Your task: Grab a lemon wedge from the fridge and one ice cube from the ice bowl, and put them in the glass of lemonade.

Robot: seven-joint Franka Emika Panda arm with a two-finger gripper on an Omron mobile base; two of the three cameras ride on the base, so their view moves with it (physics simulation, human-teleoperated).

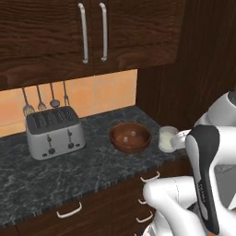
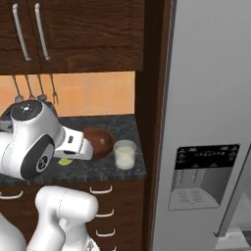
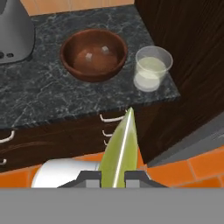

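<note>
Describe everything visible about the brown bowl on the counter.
The round, shallow, glossy reddish-brown ice bowl sits upright on the dark speckled stone counter, near its right end. It lies between the silver four-slot toaster and the short clear glass of pale lemonade, close to the glass but apart from it. Inside, two faint pale ice cubes rest on the bottom. Nothing else touches it.

Dark wood cabinets (image 1: 92, 27) over a black marbled counter (image 1: 55, 177), orange tiled backsplash (image 1: 97, 94), orange floor (image 3: 192, 168).
</note>
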